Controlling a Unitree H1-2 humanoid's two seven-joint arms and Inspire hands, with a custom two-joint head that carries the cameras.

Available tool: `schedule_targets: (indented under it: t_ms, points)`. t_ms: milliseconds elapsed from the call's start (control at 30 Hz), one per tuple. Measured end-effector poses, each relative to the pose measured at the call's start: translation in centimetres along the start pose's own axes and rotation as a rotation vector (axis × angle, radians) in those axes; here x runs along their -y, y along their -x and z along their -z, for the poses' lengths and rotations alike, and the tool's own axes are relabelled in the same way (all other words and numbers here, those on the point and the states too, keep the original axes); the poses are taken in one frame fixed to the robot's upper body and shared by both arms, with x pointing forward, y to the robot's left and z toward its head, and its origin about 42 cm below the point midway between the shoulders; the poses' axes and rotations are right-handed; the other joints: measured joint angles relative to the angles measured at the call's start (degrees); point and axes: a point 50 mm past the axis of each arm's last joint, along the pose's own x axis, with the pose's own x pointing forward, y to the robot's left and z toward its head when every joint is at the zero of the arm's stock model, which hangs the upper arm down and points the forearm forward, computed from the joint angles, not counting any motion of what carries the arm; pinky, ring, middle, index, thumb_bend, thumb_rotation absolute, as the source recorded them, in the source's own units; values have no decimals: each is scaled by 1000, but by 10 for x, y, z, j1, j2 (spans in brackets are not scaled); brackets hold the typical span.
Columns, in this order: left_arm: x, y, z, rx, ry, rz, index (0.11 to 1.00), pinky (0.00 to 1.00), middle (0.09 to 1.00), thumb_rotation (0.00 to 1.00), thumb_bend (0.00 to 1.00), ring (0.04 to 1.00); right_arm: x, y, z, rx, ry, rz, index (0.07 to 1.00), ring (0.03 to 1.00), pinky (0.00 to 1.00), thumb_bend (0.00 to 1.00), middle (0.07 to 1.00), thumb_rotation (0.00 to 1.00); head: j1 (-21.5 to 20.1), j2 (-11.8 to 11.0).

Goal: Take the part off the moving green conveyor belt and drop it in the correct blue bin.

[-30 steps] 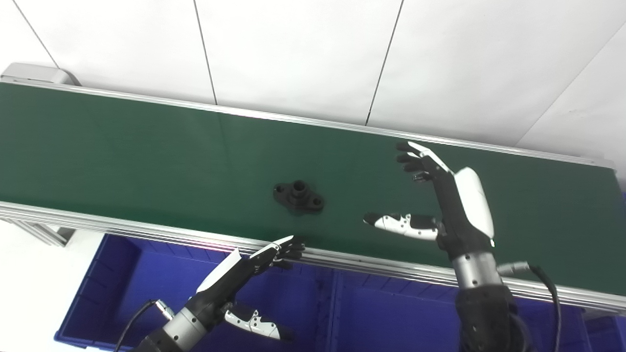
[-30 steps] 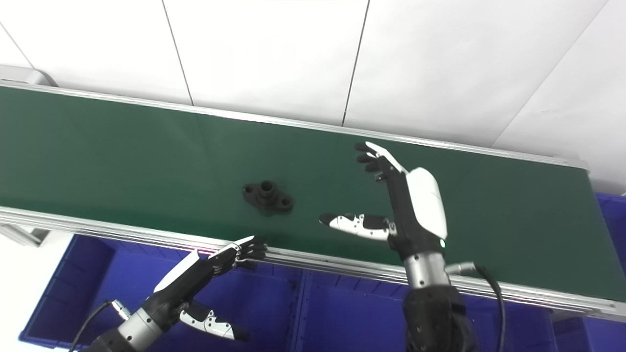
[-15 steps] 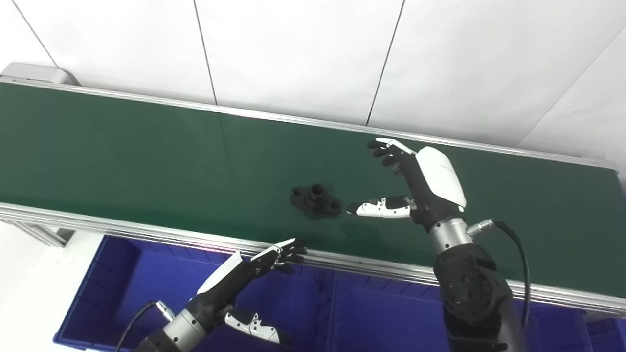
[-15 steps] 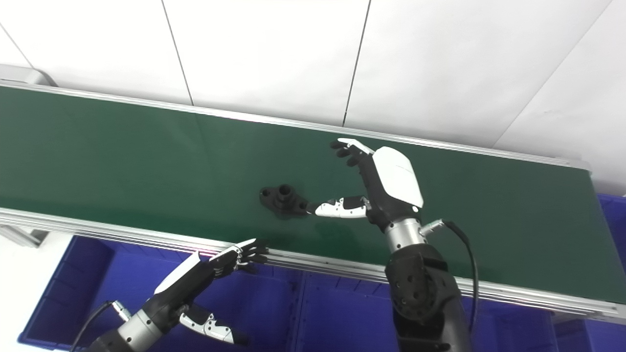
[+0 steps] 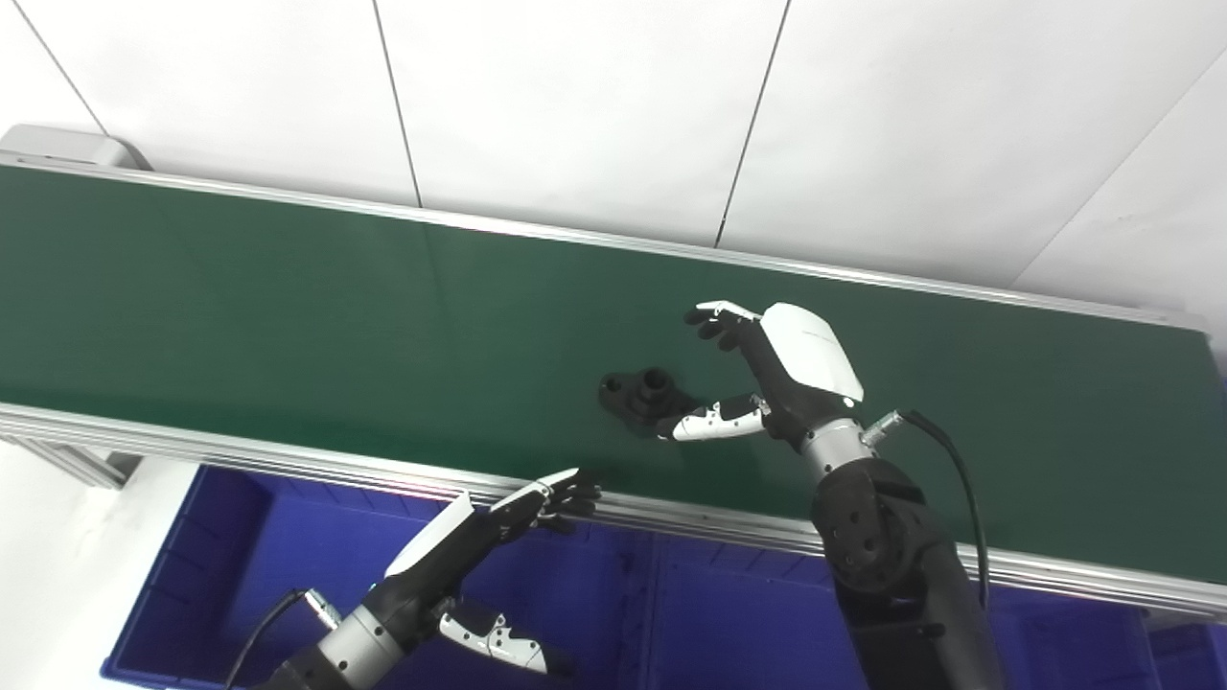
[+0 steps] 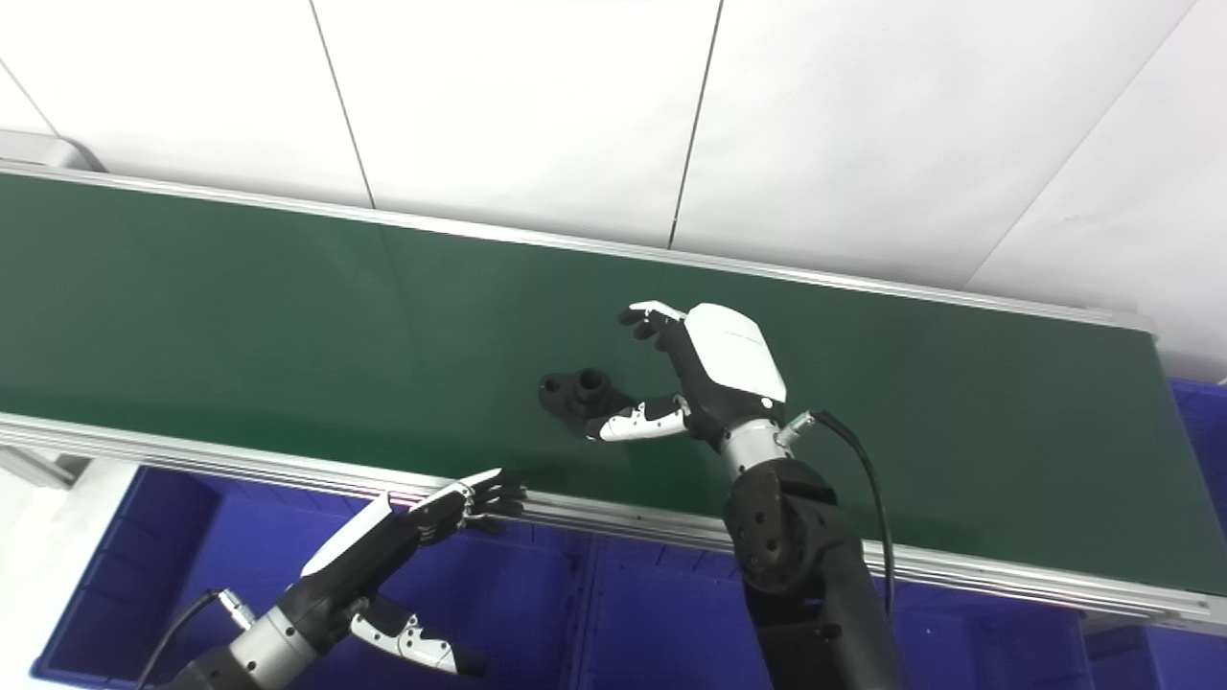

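Looking through the left eye view first: our right hand (image 5: 781,369) hangs over the green conveyor belt (image 5: 288,307), fingers apart and curled, holding nothing. The black part (image 5: 644,395) lies on the belt just off the thumb tip, to the hand's left. Its long axis runs roughly toward that thumb, lugs at either end, a raised collar in the middle. Thumb (image 5: 709,424) sits at the part's near edge, the other fingers arch beyond its far side; we cannot tell whether the thumb touches it. Our left hand (image 5: 498,522) waits below the belt's near rail, over the blue bin (image 5: 220,565), fingers apart, empty.

Right eye view: same layout. The part (image 6: 578,394) sits between the right hand's (image 6: 705,369) thumb and curled fingers, nearer the thumb. The left hand (image 6: 422,522) is well apart from it, the rail between them.

We judge the right hand far nearer; closing calls for bracketing the collar across the short axis.
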Motion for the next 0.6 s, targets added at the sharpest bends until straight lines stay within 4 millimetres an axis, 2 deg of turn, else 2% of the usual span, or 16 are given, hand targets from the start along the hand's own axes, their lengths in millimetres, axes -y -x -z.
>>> schedule_targets:
  t_ms: [233, 533, 600]
  points:
    - [0, 0, 0, 4, 0, -2, 906, 772, 890, 171, 713, 844, -11, -3, 3, 0, 80, -46, 773, 734, 746, 809, 748, 237, 0, 4]
    - [0, 0, -1, 7, -1, -3, 907, 775, 892, 173, 713, 848, -24, -2, 13, -6, 139, -78, 748, 722, 723, 761, 741, 151, -2, 8]
    - [0, 0, -1, 6, 0, -3, 906, 777, 893, 162, 714, 850, -25, -1, 18, -4, 155, -77, 722, 701, 686, 732, 714, 96, -3, 9]
